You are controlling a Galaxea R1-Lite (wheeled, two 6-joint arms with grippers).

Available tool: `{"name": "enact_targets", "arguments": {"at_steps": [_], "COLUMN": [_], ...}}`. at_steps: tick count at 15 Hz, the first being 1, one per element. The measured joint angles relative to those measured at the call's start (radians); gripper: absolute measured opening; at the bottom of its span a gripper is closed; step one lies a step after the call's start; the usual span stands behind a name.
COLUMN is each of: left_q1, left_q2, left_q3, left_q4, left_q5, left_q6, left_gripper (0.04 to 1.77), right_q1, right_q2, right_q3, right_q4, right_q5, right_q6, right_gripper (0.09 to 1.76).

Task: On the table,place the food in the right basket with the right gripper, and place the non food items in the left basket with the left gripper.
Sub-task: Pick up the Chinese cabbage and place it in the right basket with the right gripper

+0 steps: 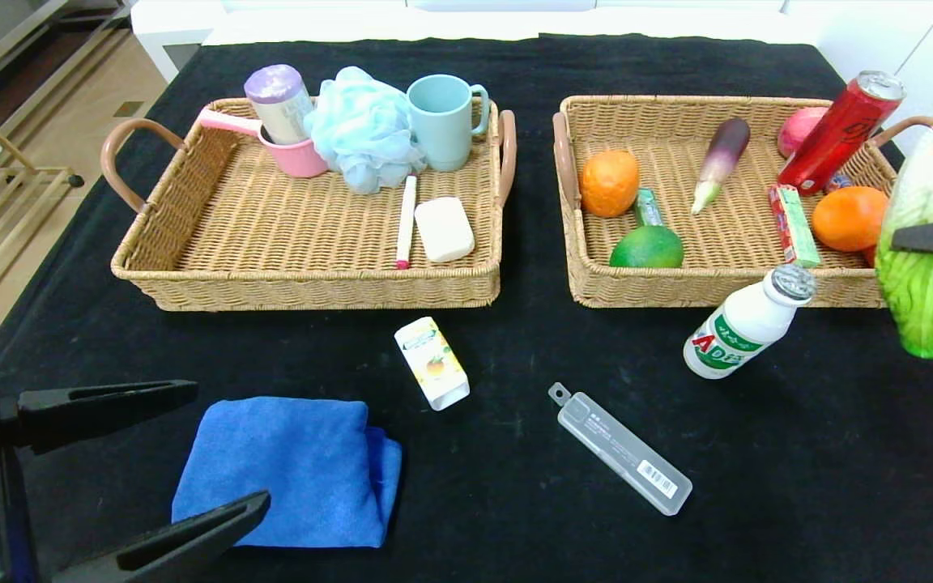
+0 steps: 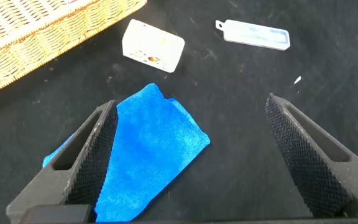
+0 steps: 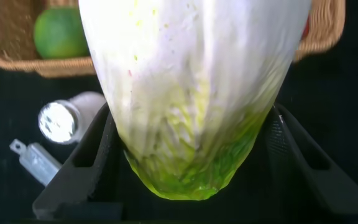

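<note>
1. Jaws of the right gripper (image 3: 191, 155) are clamped on the cabbage (image 1: 932, 243), one finger pressed to each flank; the head is held aloft at the far right, off the table (image 1: 798, 453), beside and partly before the right end of the right basket (image 1: 726, 295).
2. Jaws of the left gripper (image 1: 183, 453) are spread wide and grip nothing; it is poised at the near left, over the left part of the blue towel (image 1: 292, 470), with no contact to be made out.
3. Food yet to be placed: the white bottle (image 1: 738, 328), standing upright just before the near wall of the right basket, and the small carton (image 1: 432, 362), lying between the left basket (image 1: 304, 287) and the towel.
4. Non-food yet to be placed: the towel, folded at the near left, and the clear plastic case (image 1: 619, 447), lying diagonally near the middle of the table.
5. Already held by the right basket: two oranges, a green fruit, an eggplant, a red can and small packets. Already held by the left basket: a teal mug, a bath sponge, a pink cup with a canister, a soap bar and a pen.
6. Progress is judged as early among the five loose items: one is in transit, none is seen delivered, and four lie on the table. Carrying the cabbage to the right basket is judged the step in hand.
</note>
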Motion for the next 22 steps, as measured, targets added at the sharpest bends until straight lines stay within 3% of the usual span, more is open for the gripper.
{"name": "enact_targets", "arguments": {"at_steps": [9, 16, 22], "left_q1": [-0.001, -0.003, -0.003], "left_q2": [0.002, 0.000, -0.001], "left_q3": [0.000, 0.009, 0.012], "left_q4": [0.002, 0.001, 0.000], "left_q5": [0.000, 0.000, 0.000], "left_q6": [0.001, 0.021, 0.030], "left_gripper": [1.72, 1.72, 1.72], "right_q1": [0.002, 0.018, 0.019], "right_q2": [0.133, 0.254, 0.316], "right_q3": [-0.015, -0.092, -0.103], "right_q4": [-0.365, -0.484, -0.501], "right_q5": [0.003, 0.003, -0.004], "right_q6": [-0.077, -0.075, -0.077], "right_gripper": [1.38, 1.38, 1.38]}}
